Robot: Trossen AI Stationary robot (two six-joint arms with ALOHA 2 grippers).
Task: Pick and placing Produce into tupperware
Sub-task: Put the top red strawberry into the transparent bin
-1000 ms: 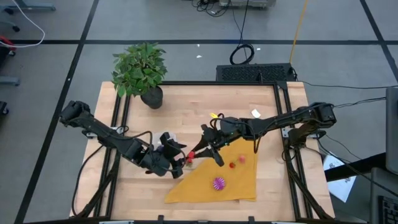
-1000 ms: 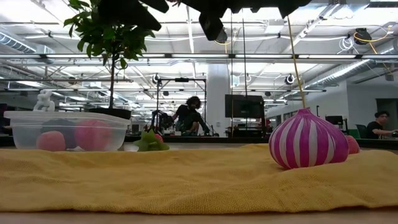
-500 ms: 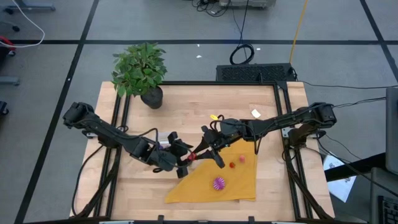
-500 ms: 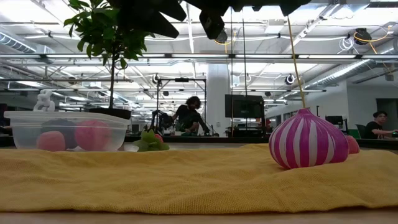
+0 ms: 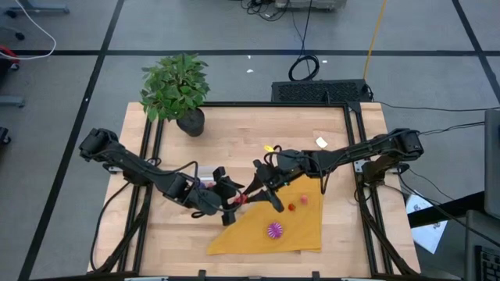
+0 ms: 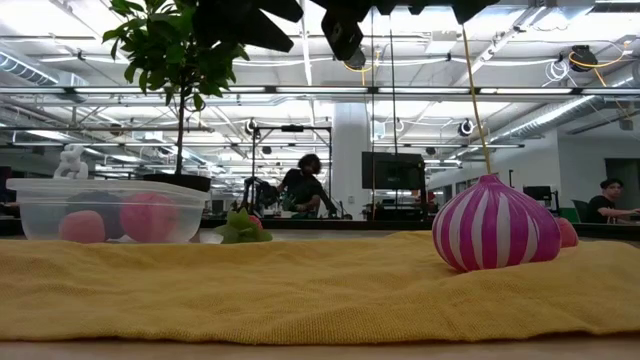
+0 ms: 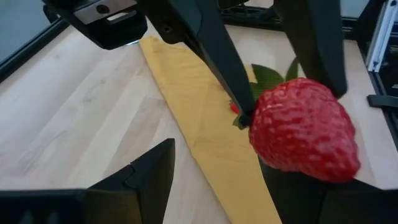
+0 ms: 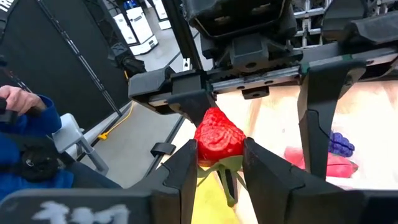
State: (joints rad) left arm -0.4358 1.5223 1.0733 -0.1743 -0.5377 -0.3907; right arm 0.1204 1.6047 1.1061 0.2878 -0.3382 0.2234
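The right gripper (image 8: 217, 165) pinched one toy strawberry (image 8: 218, 139). The left gripper (image 7: 249, 180) stood open beside it. Two pink fruits sat in the one tupperware (image 6: 105, 210).

Wooden table (image 5: 234, 133), yellow cloth (image 6: 300, 290), glossy bumpy strawberry (image 7: 303, 138)

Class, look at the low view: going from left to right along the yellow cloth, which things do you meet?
Clear box holding pink and red produce → small green leafy piece → pink-and-white striped bulb.
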